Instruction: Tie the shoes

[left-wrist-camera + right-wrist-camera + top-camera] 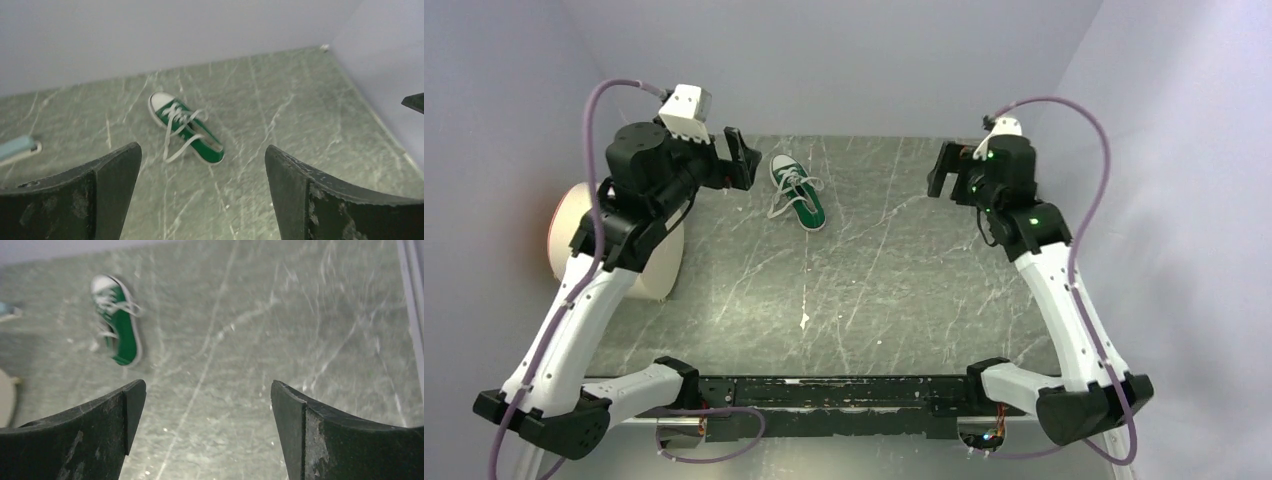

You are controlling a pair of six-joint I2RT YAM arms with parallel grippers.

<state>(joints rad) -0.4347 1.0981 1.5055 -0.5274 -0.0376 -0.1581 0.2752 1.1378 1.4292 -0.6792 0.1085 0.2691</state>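
Toward 11 o'clock from the middle of the grey-green marbled table (874,290), in the top view, lies a small green canvas low-top sneaker with white laces, white rubber toe cap and white sole edge (798,190). Its toe points to 11 o'clock and its heel to 5 o'clock. The white laces (782,205) spill off it toward 7 o'clock onto the table. The left arm (574,300) reaches up from 7 o'clock. The left jaws hang near the sneaker at its 9 o'clock side, spread wide and holding nothing. The right arm (1064,300) rises from 5 o'clock. The right jaws stand well apart from the sneaker at its 3 o'clock side, equally wide and empty. A white round object with a reddish rim (564,215) sits at 9 o'clock, partly behind the left arm.

From the left wrist, the sneaker (187,129) rests on its sole above the gap between the two dark fingers (110,185), toe to 10 o'clock and heel to 4 o'clock. The laces (175,131) lie loose, with one strand looping out toward 7 o'clock. The left jaws are fully parted and touch neither the sneaker nor the laces. A pale blue object (17,149) shows at the 9 o'clock edge.

From the right wrist, the sneaker (117,325) appears blurred at 10 o'clock, toe toward 12 o'clock. It lies well apart from the right jaws, which gape wide over the bare table (300,315) with nothing between the fingers (320,435).
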